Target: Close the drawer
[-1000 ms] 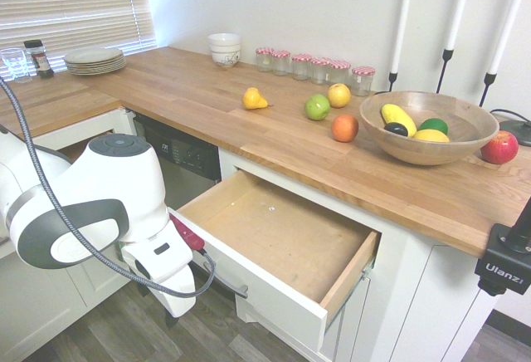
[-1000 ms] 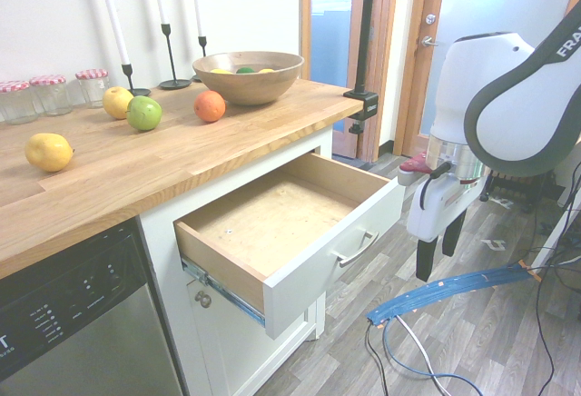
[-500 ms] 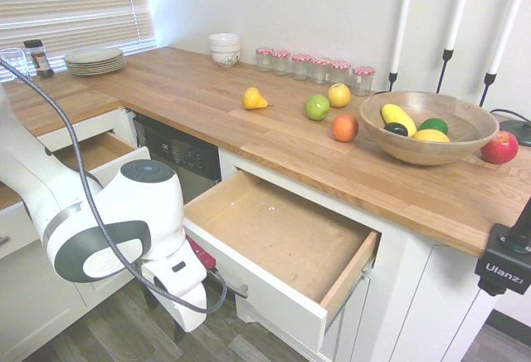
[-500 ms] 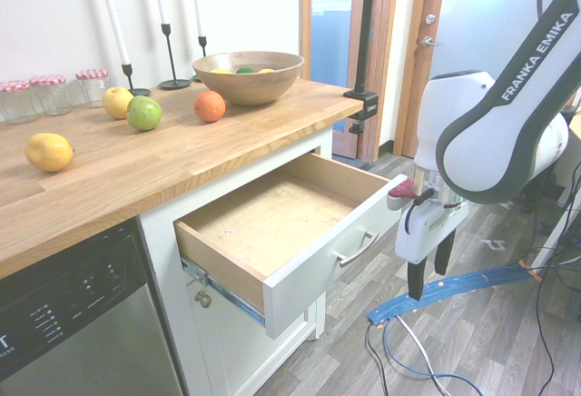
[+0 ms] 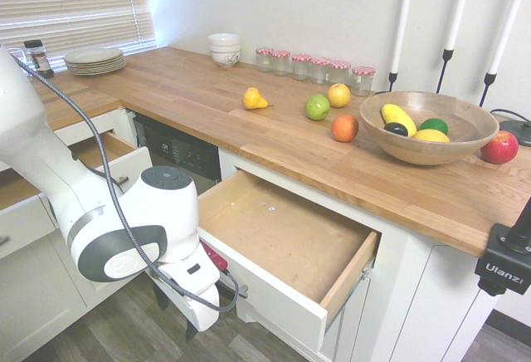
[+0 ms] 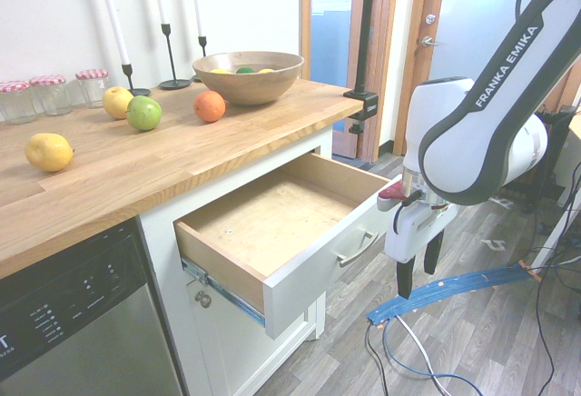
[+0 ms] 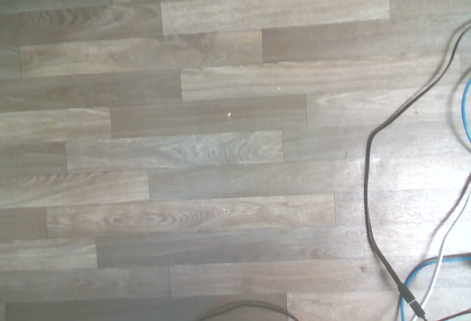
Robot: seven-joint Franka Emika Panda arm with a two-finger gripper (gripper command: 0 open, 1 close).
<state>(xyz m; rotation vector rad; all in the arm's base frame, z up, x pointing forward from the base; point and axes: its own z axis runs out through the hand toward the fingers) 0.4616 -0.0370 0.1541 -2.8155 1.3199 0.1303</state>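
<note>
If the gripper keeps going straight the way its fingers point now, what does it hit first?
The gripper points down, so it would likely meet the grey wood-plank floor first; the white-fronted wooden drawer stands beside it, off that line.

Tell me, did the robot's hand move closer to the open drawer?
Yes. In the second exterior view the gripper has slid toward the drawer, and its body now sits right beside the white front panel. The drawer itself has not shifted under the countertop.
</note>
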